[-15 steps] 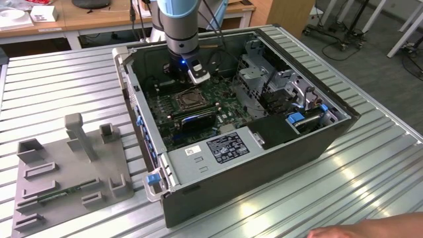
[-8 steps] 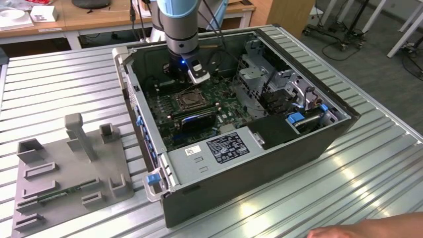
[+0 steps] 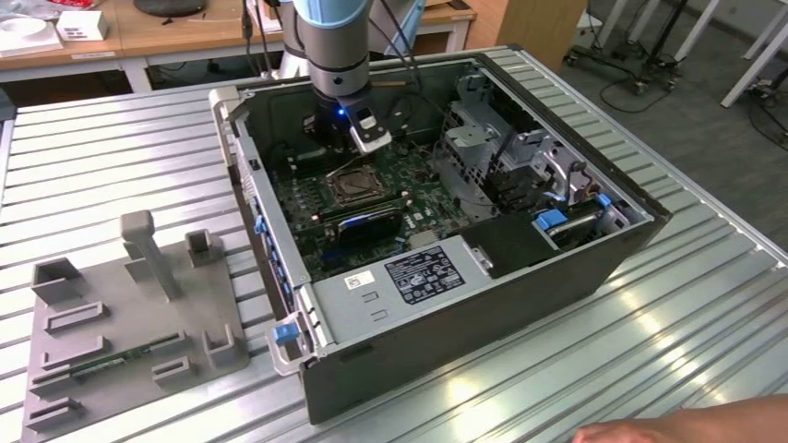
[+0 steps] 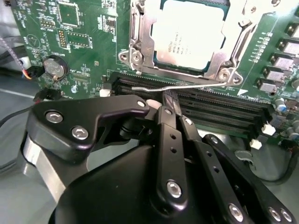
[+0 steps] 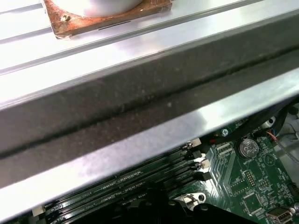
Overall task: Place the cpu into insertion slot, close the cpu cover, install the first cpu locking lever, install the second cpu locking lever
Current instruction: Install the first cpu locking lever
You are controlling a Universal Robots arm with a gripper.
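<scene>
The open dark grey computer case lies on its side on the ribbed metal desk, and the arm reaches down into it over the green circuit board. In the second wrist view the small square chip with the dull silver top, the cpu, sits flat in the square insertion slot. The thin silver frame of the cpu cover is down over the chip's edges. Just beside the socket, along its side nearest the long black memory slots, a thin silver wire lever lies nearly level. The black pincer has its two fingers drawn together, their tips right at that wire; whether they actually pinch it I cannot tell. A round silver coin battery sits on the board, off to one side of the socket. Toward the exterior view's left a grey moulded fixture tray rests on the desk, and a person's hand shows at the near edge.
</scene>
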